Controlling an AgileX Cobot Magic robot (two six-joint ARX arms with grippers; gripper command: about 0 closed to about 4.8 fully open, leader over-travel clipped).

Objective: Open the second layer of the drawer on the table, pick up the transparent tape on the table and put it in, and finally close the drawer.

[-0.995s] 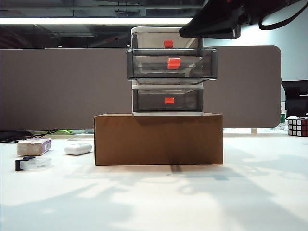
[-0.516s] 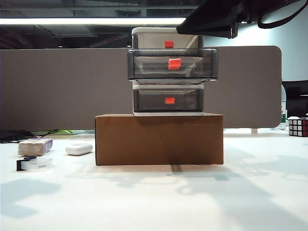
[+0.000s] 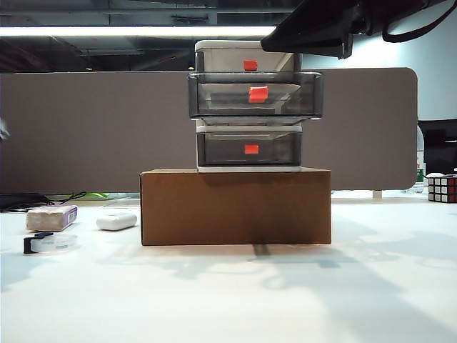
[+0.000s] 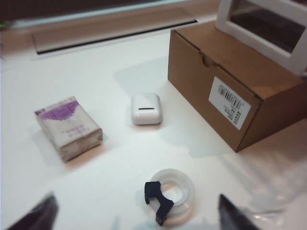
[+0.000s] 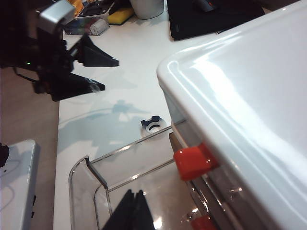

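Observation:
The drawer (image 3: pixel 248 107) stands on a brown cardboard box, and its second layer (image 3: pixel 255 95) is pulled out toward the front, red tab (image 5: pixel 192 160) showing. The transparent tape (image 4: pixel 170 194) lies flat on the table (image 3: pixel 228 293) at the left, black piece toward the left; it also shows as the tape (image 3: pixel 50 243) and the tape (image 5: pixel 154 125). My left gripper (image 4: pixel 134 219) hovers over it, open, its fingers (image 4: pixel 33 216) wide on either side and above it. My right gripper (image 5: pixel 130 211) is shut and empty above the open second layer.
A white rounded case (image 4: pixel 146 109) and a beige block with a purple label (image 4: pixel 68 127) lie just beyond the tape. The cardboard box (image 3: pixel 235 206) fills the table's middle. A Rubik's cube (image 3: pixel 443 188) sits at the far right. My right arm (image 3: pixel 314 28) hangs over the cabinet's top.
The arm shadow on the table's front left has slid off toward the left edge. The drawer, tape and right arm have stayed put.

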